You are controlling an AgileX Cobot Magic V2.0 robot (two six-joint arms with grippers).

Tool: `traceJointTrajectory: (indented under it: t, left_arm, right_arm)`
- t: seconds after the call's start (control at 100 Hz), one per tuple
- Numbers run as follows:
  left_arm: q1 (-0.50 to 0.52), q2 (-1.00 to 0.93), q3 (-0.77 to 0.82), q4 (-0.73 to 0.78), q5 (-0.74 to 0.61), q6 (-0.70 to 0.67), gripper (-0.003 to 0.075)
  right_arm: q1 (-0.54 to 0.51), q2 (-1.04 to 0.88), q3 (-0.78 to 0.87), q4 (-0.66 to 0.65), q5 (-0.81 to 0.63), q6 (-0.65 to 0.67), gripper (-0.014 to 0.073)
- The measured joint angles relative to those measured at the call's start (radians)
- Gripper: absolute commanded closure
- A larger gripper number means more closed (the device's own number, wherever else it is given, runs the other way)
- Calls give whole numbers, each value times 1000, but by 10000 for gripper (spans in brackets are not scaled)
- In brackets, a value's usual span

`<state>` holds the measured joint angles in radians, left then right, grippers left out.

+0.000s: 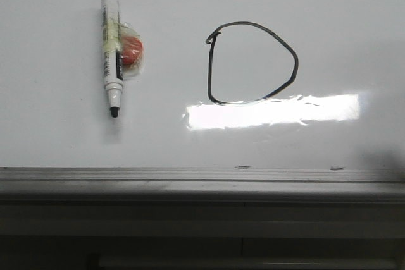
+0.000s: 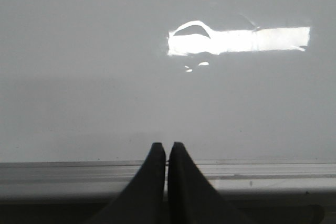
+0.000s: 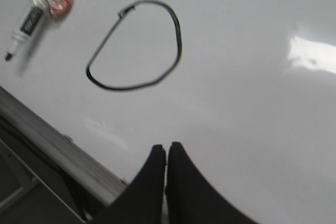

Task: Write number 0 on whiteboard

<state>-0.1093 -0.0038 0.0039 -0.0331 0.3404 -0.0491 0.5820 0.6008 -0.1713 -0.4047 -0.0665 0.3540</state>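
Judging from the closed loop of the number 0 [image 3: 137,45] on the whiteboard [image 3: 252,119], ahead of the right end effector [image 3: 166,153], both end effectors, left [image 2: 166,153] too, pressed together and empty, should retreat without smudging ink or nudging the marker [image 1: 112,55].

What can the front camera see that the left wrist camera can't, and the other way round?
Only the front view shows the drawn number 0 and a marker with something red taped to it, lying left of the loop. Only the left wrist view shows the left tool, its two dark fingers pressed together with nothing between them. Both show the whiteboard, its grey ledge and a bright glare strip.
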Motion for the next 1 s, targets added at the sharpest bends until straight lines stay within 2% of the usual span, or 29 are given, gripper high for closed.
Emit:
traceJointTrajectory:
  t: [0.31,0.59,0.69,1.0]
  left_arm:
    - [0,0,0,0,0,0,740]
    - [0,0,0,0,0,0,740]
    - [0,0,0,0,0,0,740]
    - [0,0,0,0,0,0,740]
  right_arm:
    - [-193,-302,185,177,56,-186,641]
    - [-374,-531,185,266,303,-217,641]
    - [-406,-568,185,287,371,-235,641]
    - [-416,-610,183,292,382,-266,641]
